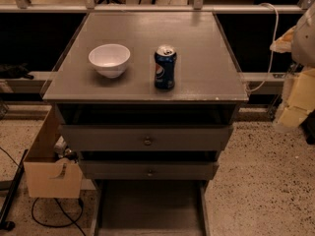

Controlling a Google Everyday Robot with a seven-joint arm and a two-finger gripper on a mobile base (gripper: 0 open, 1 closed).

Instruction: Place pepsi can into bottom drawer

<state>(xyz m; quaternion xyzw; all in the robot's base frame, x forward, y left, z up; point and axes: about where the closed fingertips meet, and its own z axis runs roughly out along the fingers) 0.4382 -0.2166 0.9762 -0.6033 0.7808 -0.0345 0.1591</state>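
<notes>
The pepsi can (pixel 165 67), dark blue with a silver top, stands upright on the grey cabinet top (pixel 197 38), right of centre near the front. The bottom drawer (pixel 150 208) is pulled out at the foot of the cabinet, and its flat dark floor shows nothing in it. My gripper (pixel 296 104) hangs at the right edge of the view, beyond the cabinet's right side. It is well apart from the can and holds nothing that I can see.
A white bowl (pixel 110 59) stands left of the can. Two grey drawer fronts with round knobs (pixel 147 141) sit above the bottom drawer, slightly pulled out. A cardboard box (pixel 49 173) and cables lie on the speckled floor to the left. A white cable (pixel 268 53) hangs at the right.
</notes>
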